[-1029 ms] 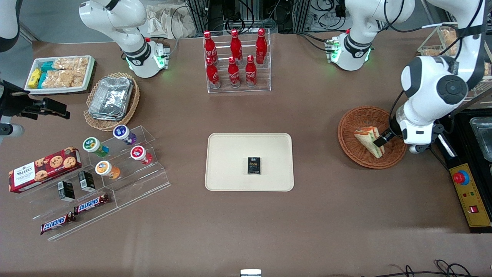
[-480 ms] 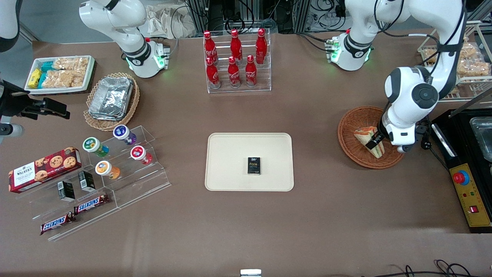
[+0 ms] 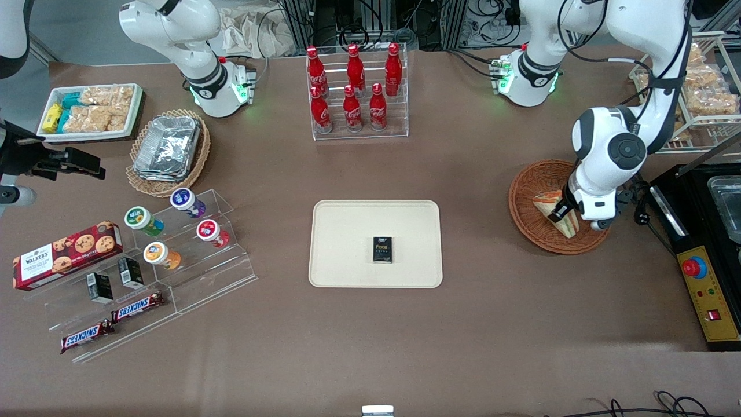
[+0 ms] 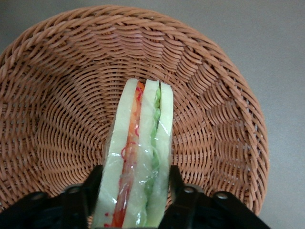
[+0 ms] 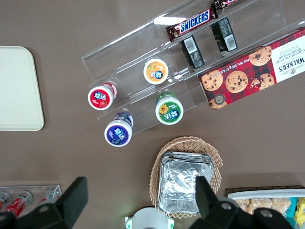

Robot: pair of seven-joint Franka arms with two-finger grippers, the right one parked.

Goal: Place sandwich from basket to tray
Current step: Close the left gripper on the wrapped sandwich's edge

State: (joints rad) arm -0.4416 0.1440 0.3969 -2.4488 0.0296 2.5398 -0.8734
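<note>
Okay, nearest the front camera: Snickers bars [image 3: 136, 306] and a Walkers cookie box [image 3: 66, 254] on the clear tiered stand [image 3: 191, 272], toward the parked arm's end of the desk [image 3: 370, 347]. Mid-desk sits the tray [image 3: 347, 220], cream, low rim, with a small black packet [image 3: 382, 249] on it, otherwise bare.

Toward the working arm's end: the basket [image 3: 535, 179], reddish wicker, and the sandwich [image 3: 547, 202] is in it, wedge standing on edge. Wrist view shows the sandwich [image 4: 138, 157] with orange and green filling lines running straight away from the claw [image 4: 136, 210], so its long axis lines up with the claw's approach and the finger pads [image 4: 93, 183] sit on the two bread faces. Claw is clenched on the sandwich's near end, bread touching both pads. The sandwich's far tip points up the basket wall [image 4: 214, 119]. Can't tell if it's already lifted off the weave.

Key relation: the tray lies sideways from the basket, toward the parked arm's end and a bit nearer the front camera. Likely next: lift clear of the rim, then carry across with the wedge's long axis unchanged. Risk, as a guess: soft wrapped bread could slip or squash.

Farthest: cola bottles [image 3: 353, 87] in a clear rack.
</note>
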